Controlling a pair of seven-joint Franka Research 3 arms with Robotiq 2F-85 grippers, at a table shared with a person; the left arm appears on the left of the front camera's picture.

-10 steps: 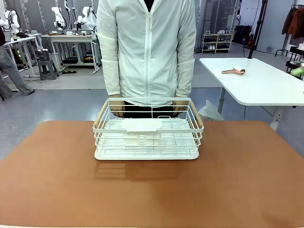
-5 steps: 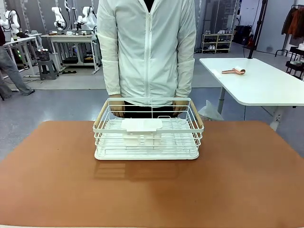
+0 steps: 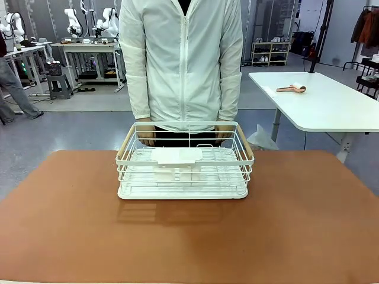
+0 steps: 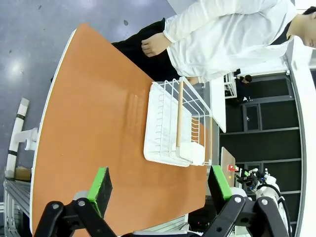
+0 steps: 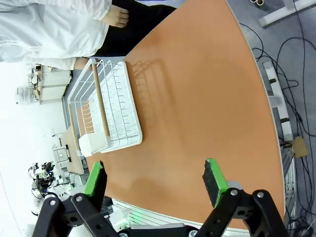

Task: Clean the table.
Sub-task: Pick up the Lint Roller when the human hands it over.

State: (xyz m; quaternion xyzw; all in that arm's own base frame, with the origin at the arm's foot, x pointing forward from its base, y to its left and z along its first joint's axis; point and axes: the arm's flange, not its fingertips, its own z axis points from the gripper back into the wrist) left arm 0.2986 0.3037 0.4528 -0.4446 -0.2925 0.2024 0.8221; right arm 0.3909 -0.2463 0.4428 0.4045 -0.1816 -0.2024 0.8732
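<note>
1 table, 1 basket, 1 person; left gripper, right gripper gape.

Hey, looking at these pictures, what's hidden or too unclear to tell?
- Front view: the person's hands are behind the wire basket, whose wires hide the fingers.
- Front view: the brownish item on the white table is too small to identify.
- Front view: the picture's sides cut off the near corners of the terracotta table.

Left gripper, jaws spread wide, empty, above the table; white basket stands on it; a person in white just beyond, hand near the edge.
</note>
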